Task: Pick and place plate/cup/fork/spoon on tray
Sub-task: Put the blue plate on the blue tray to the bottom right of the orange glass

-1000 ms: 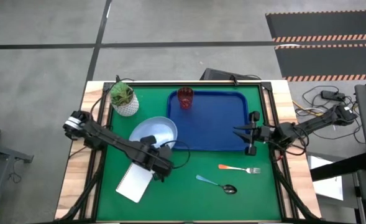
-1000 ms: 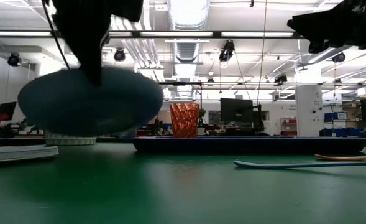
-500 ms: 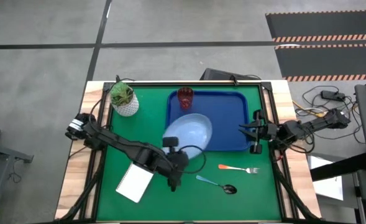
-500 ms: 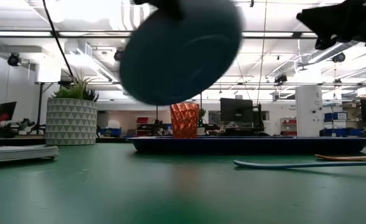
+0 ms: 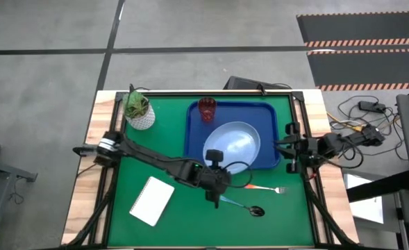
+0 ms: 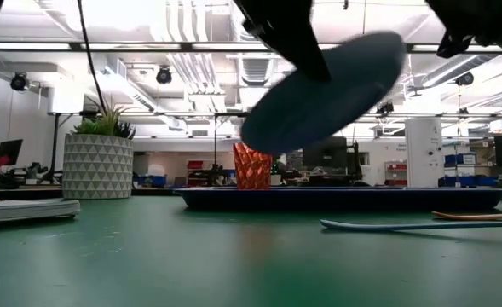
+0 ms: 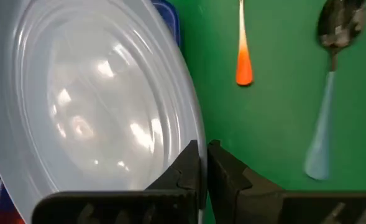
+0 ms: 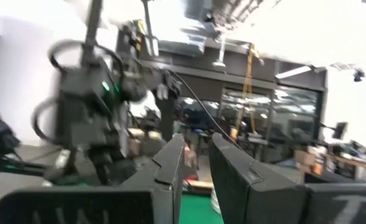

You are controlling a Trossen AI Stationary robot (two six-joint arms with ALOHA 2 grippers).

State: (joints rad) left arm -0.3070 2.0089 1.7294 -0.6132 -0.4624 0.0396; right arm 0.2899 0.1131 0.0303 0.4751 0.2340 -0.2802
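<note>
The left gripper (image 5: pixel 220 169) pinches the near rim of the plate (image 5: pixel 232 145), its fingers (image 7: pixel 189 165) closed on the edge, as the left wrist view shows. The plate reaches out from the pincer over the tray (image 5: pixel 263 112), covering much of the tray's near middle. In the low view the plate (image 6: pixel 323 92) hangs tilted in the air, clear of the tray (image 6: pixel 344 198) below it — one side high, the other dipping toward the cup (image 6: pixel 252 165).

The cup (image 5: pixel 207 109) stands upright in the tray's far left corner, just beyond the plate's rim. The fork (image 5: pixel 267 188) and the spoon (image 5: pixel 241 205) lie on the green mat (image 5: pixel 190 215) in front of the tray, the spoon nearer the table's front edge — both just beside the left gripper.

The right gripper (image 5: pixel 285 148) hovers at the tray's right edge, its fingers nearly together with a slim gap, holding nothing.
</note>
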